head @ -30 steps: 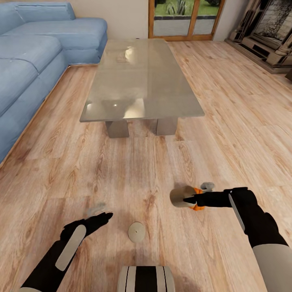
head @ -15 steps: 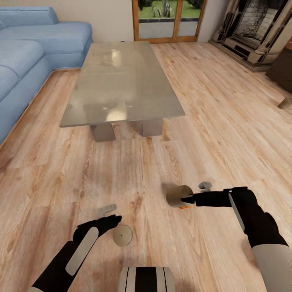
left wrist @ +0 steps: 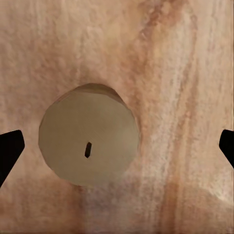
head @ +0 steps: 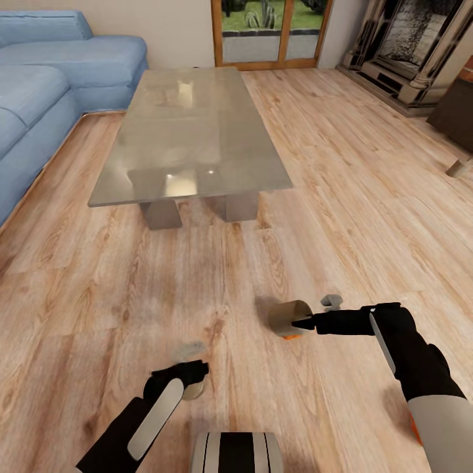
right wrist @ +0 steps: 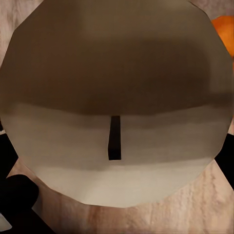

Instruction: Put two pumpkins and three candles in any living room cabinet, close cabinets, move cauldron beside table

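**Two candles in hand's reach, coffee table ahead**

Nearest: left gripper (head: 192, 376) hangs low over the floor (head: 98, 282), directly above a candle (left wrist: 88, 140) standing upright on the boards. In the left wrist view the wick points straight at the camera and the two jaws stand wide apart, one on each side, not touching the wax. Judged a top-down approach, lined up for a pick.

Slightly farther, right: right gripper (head: 303, 323) reaches leftward with a second candle (head: 288, 317) at its tip, held on its side, flat wick end turned toward the wrist camera. The jaws look clamped on it, though the contact itself is mostly hidden behind the candle. A sliver of orange (head: 293, 336) shows just beneath it, probably a pumpkin; too little visible to be sure.

Middle distance: glass tabletop (head: 190, 138) on grey legs, bare, reflecting light.

Far: blue sofa (head: 59, 72) left, glazed door (head: 269, 29) centre, fireplace (head: 414, 46) right. Dark furniture at far right edge, unidentifiable.
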Motion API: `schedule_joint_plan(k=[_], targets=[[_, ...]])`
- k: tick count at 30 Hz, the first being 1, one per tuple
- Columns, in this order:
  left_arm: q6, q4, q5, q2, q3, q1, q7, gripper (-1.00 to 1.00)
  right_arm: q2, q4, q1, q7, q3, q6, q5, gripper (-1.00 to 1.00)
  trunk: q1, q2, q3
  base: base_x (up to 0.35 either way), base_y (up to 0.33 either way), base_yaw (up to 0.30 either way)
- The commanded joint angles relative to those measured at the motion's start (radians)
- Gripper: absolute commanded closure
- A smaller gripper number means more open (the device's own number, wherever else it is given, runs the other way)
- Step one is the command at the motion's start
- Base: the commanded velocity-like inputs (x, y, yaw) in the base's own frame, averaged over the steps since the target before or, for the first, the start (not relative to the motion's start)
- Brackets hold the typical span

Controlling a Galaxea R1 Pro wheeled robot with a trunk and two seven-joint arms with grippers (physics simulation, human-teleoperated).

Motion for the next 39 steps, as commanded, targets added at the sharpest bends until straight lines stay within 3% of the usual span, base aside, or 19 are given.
schedule_joint_plan(k=[1, 3, 5, 9, 12, 20, 27, 31, 39], targets=[[0.0, 0.001, -0.002, -0.006, -0.012, 0.0, 0.004, -1.0, 0.0, 0.0, 0.0, 0.0, 0.0, 0.0, 0.0, 1.0, 0.0, 0.0, 0.0, 0.001, -0.003, 0.0], [0.0, 0.002, -0.004, -0.012, -0.028, 0.001, 0.029, -1.0, 0.0, 0.0, 0.0, 0.0, 0.0, 0.0, 0.0, 1.0, 0.0, 0.0, 0.0, 0.0, -0.002, 0.0], [-0.006, 0.006, -0.003, -0.015, -0.038, 0.001, 0.095, -1.0, 0.001, 0.0, 0.0, 0.0, 0.001, -0.001, 0.0, 1.0, 0.0, 0.0, 0.0, 0.0, 0.0, 0.0], [-0.017, 0.025, -0.003, -0.017, -0.043, 0.001, 0.13, -1.0, 0.002, 0.006, 0.0, 0.0, 0.001, -0.005, -0.001, 1.0, 0.0, 0.0, 0.0, 0.0, 0.0, 0.0], [-0.023, 0.082, -0.006, -0.025, -0.051, 0.001, 0.134, -1.0, 0.002, 0.009, 0.001, 0.0, 0.001, -0.006, -0.002, 1.0, 0.0, 0.0, 0.0, 0.0, 0.0, 0.0], [-0.025, 0.092, -0.005, -0.031, -0.054, 0.001, 0.129, -1.0, 0.003, 0.007, 0.001, 0.0, 0.002, -0.005, -0.002, 1.0, 0.0, 0.0, 0.0, 0.0, 0.0, 0.0], [-0.029, 0.079, -0.005, -0.033, -0.055, 0.001, 0.126, -1.0, 0.003, 0.006, 0.002, 0.0, 0.002, -0.005, -0.001, 1.0, 0.003, -0.002, -0.027, 0.0, 0.0, 0.0], [-0.094, 0.081, -0.006, -0.032, -0.053, 0.001, 0.124, -1.0, 0.002, 0.004, 0.002, 0.0, 0.002, -0.005, 0.0, 1.0, 0.005, -0.003, -0.043, 0.0, 0.0, 0.0], [-0.131, 0.068, -0.027, -0.03, -0.051, 0.0, 0.124, -1.0, 0.003, 0.003, 0.001, 0.0, 0.002, -0.006, 0.0, 1.0, 0.007, -0.004, -0.062, 0.0, 0.0, 0.0]])
